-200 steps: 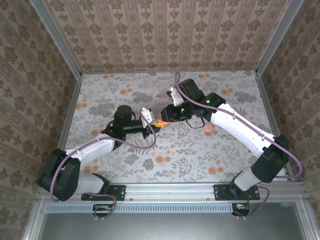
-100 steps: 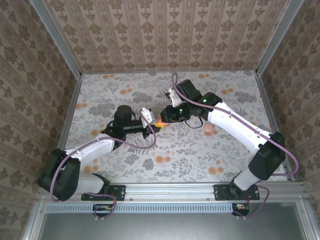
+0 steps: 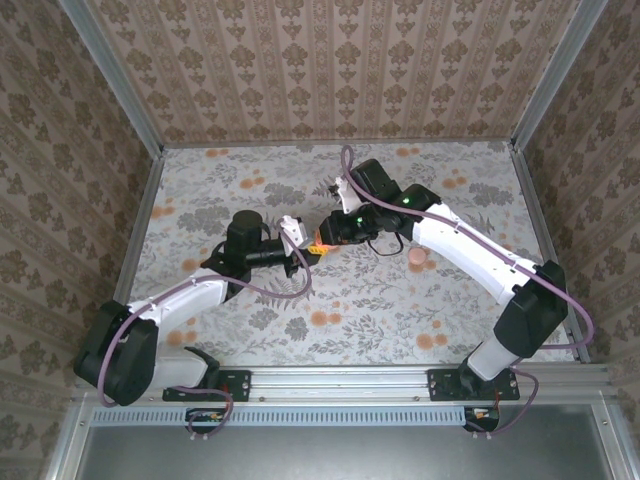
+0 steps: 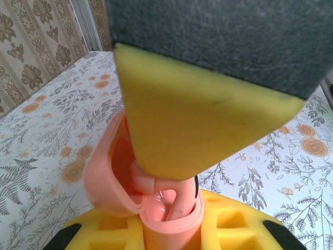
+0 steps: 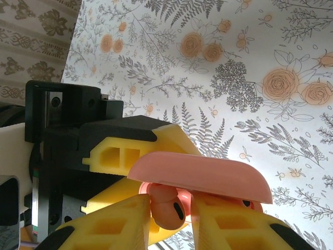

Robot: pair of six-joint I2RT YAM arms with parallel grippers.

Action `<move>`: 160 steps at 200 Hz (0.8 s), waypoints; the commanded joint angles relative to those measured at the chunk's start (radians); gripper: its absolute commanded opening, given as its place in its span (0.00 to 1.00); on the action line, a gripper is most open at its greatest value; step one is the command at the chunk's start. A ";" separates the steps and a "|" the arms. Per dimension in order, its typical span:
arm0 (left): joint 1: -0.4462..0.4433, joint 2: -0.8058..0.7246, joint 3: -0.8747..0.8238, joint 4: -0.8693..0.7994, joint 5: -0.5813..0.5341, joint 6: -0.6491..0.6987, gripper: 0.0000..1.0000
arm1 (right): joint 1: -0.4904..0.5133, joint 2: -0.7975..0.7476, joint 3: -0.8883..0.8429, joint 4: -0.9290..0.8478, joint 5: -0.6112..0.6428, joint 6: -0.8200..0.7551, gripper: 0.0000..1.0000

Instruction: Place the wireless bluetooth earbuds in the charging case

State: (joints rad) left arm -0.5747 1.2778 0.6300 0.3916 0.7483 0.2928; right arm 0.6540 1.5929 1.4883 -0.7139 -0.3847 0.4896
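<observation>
glossy coral-pink charging case [image 4: 173, 216], lid open, sits clamped in the yellow-foam left gripper [image 4: 167, 234]. right gripper [image 5: 174, 221] pinches a rounded earbud [image 5: 162, 204] just beneath the case lid [image 5: 200, 174]; second earbud [image 3: 418, 258] lies in the case.

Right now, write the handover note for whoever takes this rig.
Left gripper: shut on the charging case, lid open.
Right gripper: shut on the first earbud, which is at the case's opening and not yet seated.
Second earbud: apparently in the case, under the open lid.
Done: case open, first bud in hand.
Left: seat it.
</observation>
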 commanded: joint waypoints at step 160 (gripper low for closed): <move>-0.001 -0.046 0.034 -0.036 -0.073 0.033 0.17 | 0.033 -0.045 -0.118 0.156 0.053 0.385 0.19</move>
State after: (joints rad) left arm -0.5747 1.2671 0.6300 0.3325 0.6865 0.2981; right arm 0.6724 1.5799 1.4132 -0.6140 -0.3630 0.7708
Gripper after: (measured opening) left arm 0.201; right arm 0.194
